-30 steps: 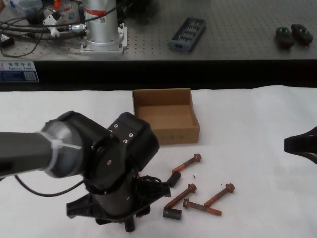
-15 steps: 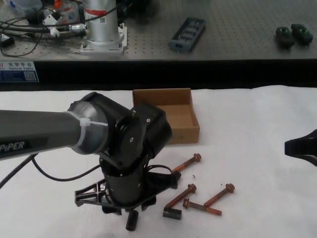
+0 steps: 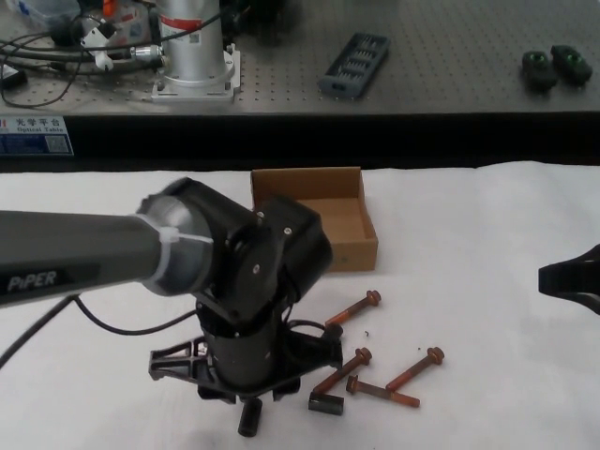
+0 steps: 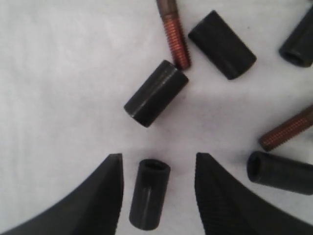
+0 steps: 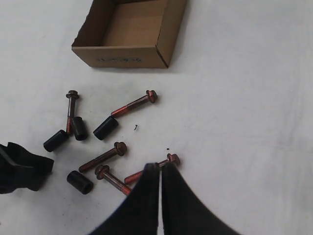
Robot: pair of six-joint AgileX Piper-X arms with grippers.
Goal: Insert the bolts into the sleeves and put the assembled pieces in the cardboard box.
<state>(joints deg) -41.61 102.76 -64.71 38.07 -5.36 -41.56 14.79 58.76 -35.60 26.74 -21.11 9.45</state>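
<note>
Left gripper (image 4: pixel 157 160): jaws wide apart, straddling one sleeve (image 4: pixel 149 193) that lies flat on the cloth. There's a gap on both sides, so it has no grip on it. The inner pad (image 4: pixel 220 196) of one finger is finely ribbed.

Just ahead of the tips a second sleeve (image 4: pixel 156 93) lies crosswise, clear of the fingers, with a bolt shank (image 4: pixel 174 36) ending just beside its far corner. Three more sleeves sit past that, off to one side, one cut by the frame edge. Five sleeves total. The other side of the gripper is bare white cloth (image 4: pixel 58 73), open room there.

Right gripper (image 5: pixel 160 167): fingers pressed together, nothing held. It sits well apart from the left arm (image 3: pixel 94 258), over open cloth. One bolt (image 5: pixel 172 159) runs partly behind its tips. Five bolts counted from there, spread ahead of it among the sleeves.

Cardboard box (image 5: pixel 117 55): beyond the pile, open-topped, clear cloth around it.

Sleeves are black, smooth, short hollow cylinders. Bolts are rust-brown, threaded, with flanged heads.
</note>
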